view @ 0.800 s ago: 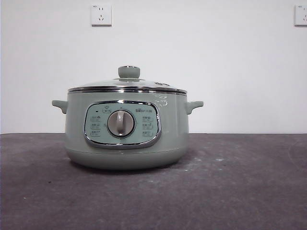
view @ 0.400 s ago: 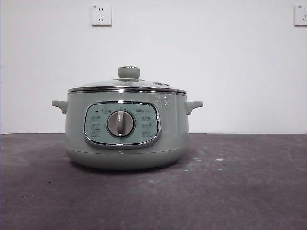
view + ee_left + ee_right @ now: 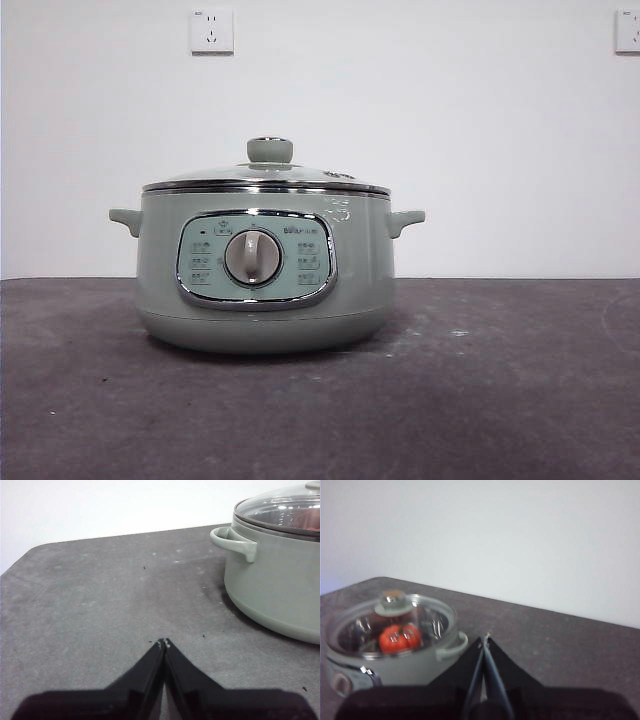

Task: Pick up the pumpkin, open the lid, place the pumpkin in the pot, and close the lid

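Sitting inside the pot (image 3: 395, 665), the pumpkin (image 3: 400, 638) shows glossy orange-red through the glass lid (image 3: 425, 622), which rests squarely on the chrome rim with its sage knob on top. By that lie, the task looks finished; nothing seems left but for the arms to stay clear. The left gripper (image 3: 164, 642) hangs over the table (image 3: 100, 610), with the pot at two o'clock, jaws pressed together and empty. The right gripper (image 3: 485, 637) is likewise closed on nothing, with the pot at nine o'clock.
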Robot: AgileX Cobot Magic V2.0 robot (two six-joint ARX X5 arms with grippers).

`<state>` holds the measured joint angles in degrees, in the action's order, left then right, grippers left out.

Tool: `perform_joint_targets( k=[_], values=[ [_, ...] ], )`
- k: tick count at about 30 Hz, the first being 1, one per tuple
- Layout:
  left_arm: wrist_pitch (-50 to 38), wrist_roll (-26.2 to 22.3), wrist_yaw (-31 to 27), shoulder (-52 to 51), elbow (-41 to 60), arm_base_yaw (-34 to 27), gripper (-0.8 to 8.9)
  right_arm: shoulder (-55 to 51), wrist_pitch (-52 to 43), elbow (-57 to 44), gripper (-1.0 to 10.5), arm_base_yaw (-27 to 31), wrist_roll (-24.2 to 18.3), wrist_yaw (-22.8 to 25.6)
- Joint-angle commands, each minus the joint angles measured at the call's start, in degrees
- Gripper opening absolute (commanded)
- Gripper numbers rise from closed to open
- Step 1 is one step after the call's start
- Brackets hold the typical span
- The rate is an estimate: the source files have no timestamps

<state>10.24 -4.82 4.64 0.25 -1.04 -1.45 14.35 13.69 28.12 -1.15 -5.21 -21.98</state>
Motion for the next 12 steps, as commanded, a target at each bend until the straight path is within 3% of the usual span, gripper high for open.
perform_joint_targets(
  k=[1, 12],
  values=[
    [-0.17, 0.42, 0.02, -0.13, 0.90, -0.17, -0.03, -3.74, -6.69, -9.05, 0.0, -0.02, -0.20, 0.09],
    [-0.17, 0.39, 0.02, -0.13, 0.90, -0.17, -0.03, -12.26, -11.96, -23.98, 0.0, -0.85, 2.60, 10.40]
  ],
)
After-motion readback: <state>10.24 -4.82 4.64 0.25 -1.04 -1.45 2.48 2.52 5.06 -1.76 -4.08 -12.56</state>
